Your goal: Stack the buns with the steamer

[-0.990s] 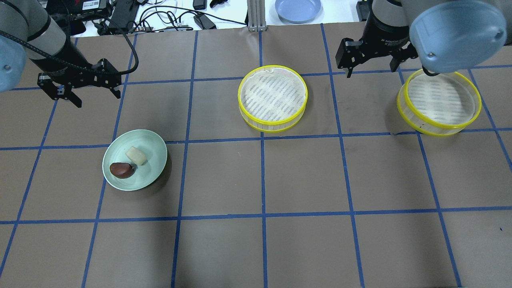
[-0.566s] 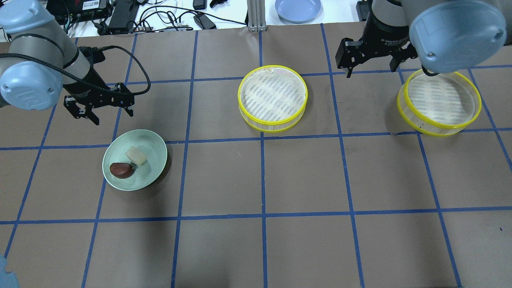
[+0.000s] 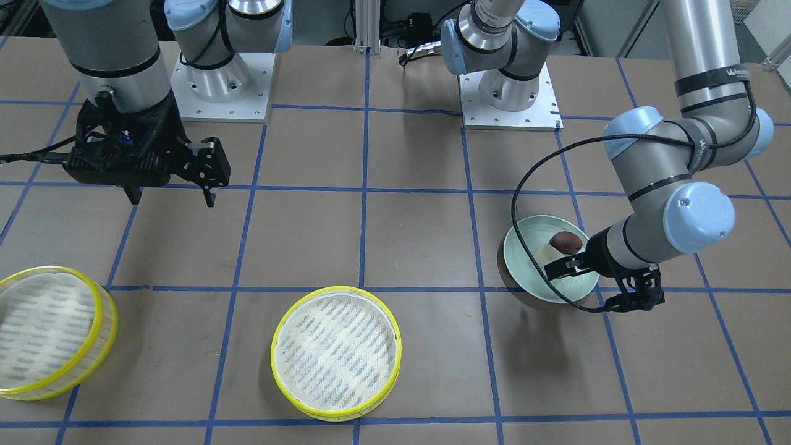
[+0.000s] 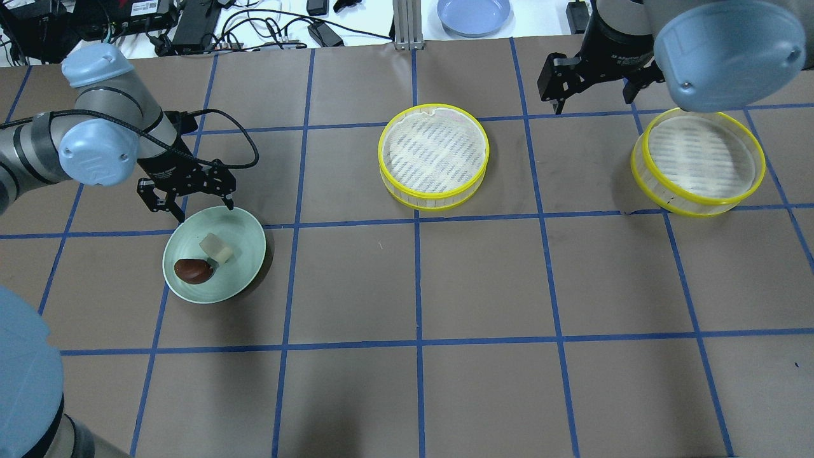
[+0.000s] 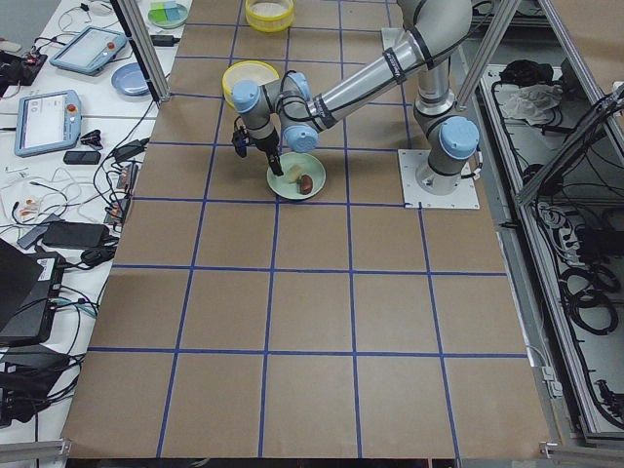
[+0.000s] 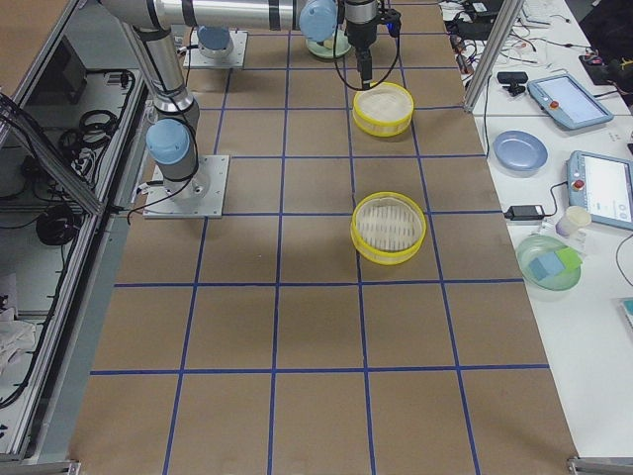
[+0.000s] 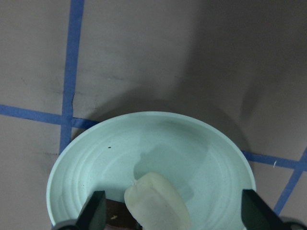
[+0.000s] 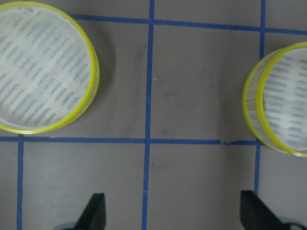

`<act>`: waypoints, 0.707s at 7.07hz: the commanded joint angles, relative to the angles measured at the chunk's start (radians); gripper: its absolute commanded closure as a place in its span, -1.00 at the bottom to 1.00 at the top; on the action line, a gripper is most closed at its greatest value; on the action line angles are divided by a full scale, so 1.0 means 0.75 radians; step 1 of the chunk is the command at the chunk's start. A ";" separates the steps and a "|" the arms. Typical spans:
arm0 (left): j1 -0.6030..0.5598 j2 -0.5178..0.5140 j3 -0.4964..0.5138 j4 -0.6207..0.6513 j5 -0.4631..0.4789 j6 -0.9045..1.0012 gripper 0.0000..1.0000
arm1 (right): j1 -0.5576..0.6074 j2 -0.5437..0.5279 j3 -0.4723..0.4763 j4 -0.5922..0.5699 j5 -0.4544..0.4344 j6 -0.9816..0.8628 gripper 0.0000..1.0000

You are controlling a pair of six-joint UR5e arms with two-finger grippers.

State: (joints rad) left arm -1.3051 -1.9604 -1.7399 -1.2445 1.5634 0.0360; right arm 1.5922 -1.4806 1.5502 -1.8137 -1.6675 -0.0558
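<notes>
The robot's left gripper (image 4: 205, 212) hangs over the far rim of a round pale green plate (image 4: 251, 235) on the brown-papered, blue-taped table (image 4: 483, 280), its two black fingers spread wide and holding nothing. On the plate lie both buns: a blocky pale cream-yellow bun (image 4: 216, 247) and, just beside it on the side nearer the robot, an oval dark reddish-brown bun (image 4: 194, 271). Through the left wrist camera the cream-yellow bun (image 7: 156, 203) shows low in the picture between the parted fingertips (image 7: 95, 211), with the plate's (image 7: 216, 143) bare floor beyond it; whether the fingers are down level with the bun cannot be told. The two round, shallow steamer tiers, with bright yellow rims, translucent walls and grey-striped white liners, stand well apart and unstacked: the centre steamer tier (image 4: 434, 156) near the middle of the table and the outer steamer tier (image 4: 698, 162) toward the robot's right end. The right gripper (image 4: 593, 102) hangs well above the table near the gap between them, fingers likewise wide apart and gripping nothing; its wrist camera looks down on the centre steamer tier (image 8: 43, 67) and the outer steamer tier (image 8: 283, 110) at opposite edges of the view. A round blue dish (image 4: 474, 14) sits on the white bench beyond the table.
</notes>
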 commanded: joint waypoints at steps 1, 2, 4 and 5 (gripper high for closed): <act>0.002 -0.035 -0.004 -0.056 0.006 0.018 -1.00 | -0.154 0.061 -0.009 -0.061 0.022 -0.249 -1.00; 0.002 -0.035 -0.002 -0.130 0.004 0.009 -0.22 | -0.346 0.118 -0.013 -0.103 0.193 -0.415 -1.00; 0.002 -0.051 -0.002 -0.151 0.012 0.003 0.75 | -0.637 0.391 -0.087 -0.417 0.256 -0.903 -1.00; 0.004 -0.059 0.000 -0.149 0.008 0.021 1.00 | -0.715 0.511 -0.156 -0.425 0.252 -0.964 -1.00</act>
State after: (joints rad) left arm -1.3033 -1.9975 -1.7410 -1.3533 1.5702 0.0429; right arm 1.1494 -1.2138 1.4860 -2.0784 -1.4860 -0.6650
